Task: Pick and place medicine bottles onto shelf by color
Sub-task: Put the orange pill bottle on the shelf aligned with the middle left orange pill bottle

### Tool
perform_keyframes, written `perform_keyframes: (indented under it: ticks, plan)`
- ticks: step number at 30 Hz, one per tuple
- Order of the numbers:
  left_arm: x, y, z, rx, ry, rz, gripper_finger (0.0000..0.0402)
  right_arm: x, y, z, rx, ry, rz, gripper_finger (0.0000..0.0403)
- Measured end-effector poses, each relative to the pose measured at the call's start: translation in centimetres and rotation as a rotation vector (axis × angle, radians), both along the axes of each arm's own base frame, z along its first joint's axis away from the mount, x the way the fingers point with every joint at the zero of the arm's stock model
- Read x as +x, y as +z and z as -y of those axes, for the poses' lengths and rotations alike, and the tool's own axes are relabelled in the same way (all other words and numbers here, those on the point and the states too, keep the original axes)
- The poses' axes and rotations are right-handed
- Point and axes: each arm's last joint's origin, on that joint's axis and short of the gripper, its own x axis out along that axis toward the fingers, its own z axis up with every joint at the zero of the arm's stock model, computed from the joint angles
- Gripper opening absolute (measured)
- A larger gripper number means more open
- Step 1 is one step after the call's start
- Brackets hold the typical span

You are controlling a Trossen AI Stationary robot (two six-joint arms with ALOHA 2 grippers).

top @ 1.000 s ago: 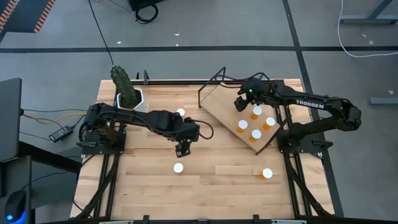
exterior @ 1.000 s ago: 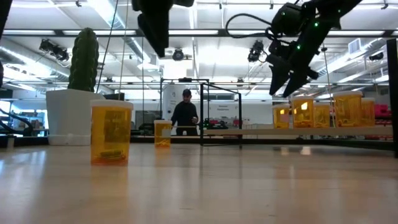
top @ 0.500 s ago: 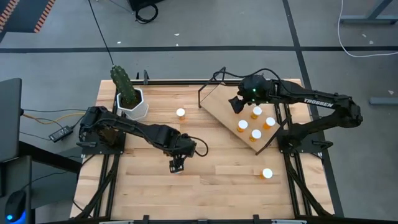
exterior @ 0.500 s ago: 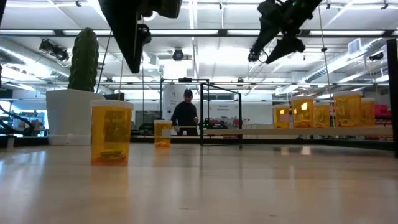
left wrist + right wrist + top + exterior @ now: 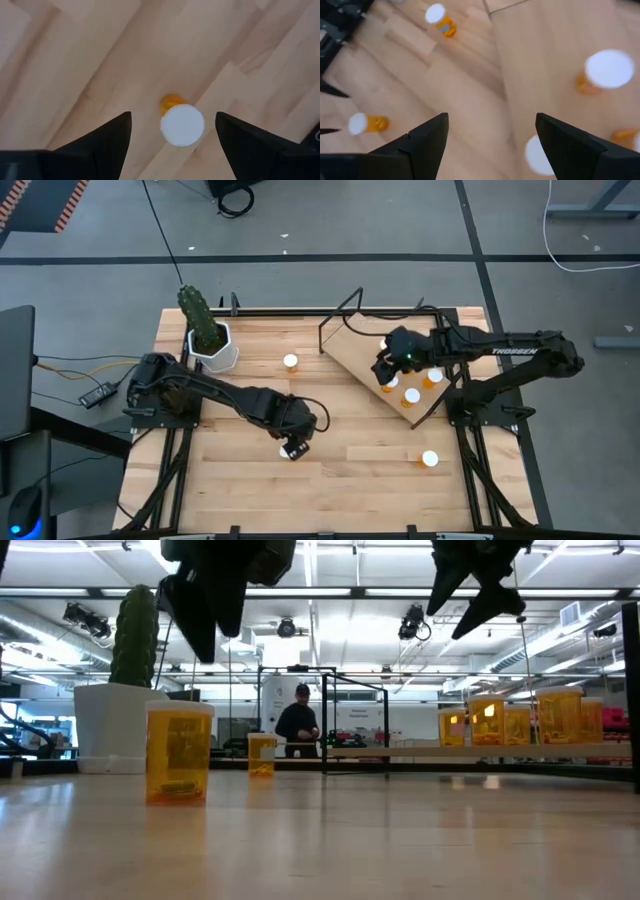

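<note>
left claw (image 5: 291,450) dropped from mid-table down over lone bottle (image 5: 181,123) lower centre of high view, so next pick looks lined up. jaws wide open, bottle between them, not touched yet. right claw (image 5: 385,373) rose and moved toward the front over shelf (image 5: 360,348) at upper right, open, empty; bottles stand there.

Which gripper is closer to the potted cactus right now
Left. The left gripper hovers open over a bottle mid-table, some way from the cactus; the right gripper is farther, over the shelf.
</note>
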Motion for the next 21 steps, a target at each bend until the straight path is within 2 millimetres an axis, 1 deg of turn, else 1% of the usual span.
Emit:
perform_keyframes:
  ticks: [3,7,13,17,21]
  plan:
    - [-0.7,-1.4,0.4,-0.014,-0.012,-0.060,0.0293,0.1,0.0,-1.1,0.018,-0.007,0.014,0.0308]
    - [-1.4,-2.7,0.8,-0.047,0.034,-0.120,0.0293,0.0,0.0,-2.2,0.006,0.013,0.016,0.0308]
    - [-1.0,-2.8,2.2,-0.102,0.075,-0.038,0.0293,0.0,0.0,-3.3,-0.004,0.087,0.011,0.0308]
    - [-0.6,-2.7,2.6,-0.134,0.115,0.010,0.0293,0.0,0.0,-4.2,0.002,0.165,0.002,0.0308]
    - [-0.2,-3.6,2.6,-0.120,0.149,-0.009,0.0293,-0.2,0.0,-5.1,-0.007,0.218,-0.003,0.0308]
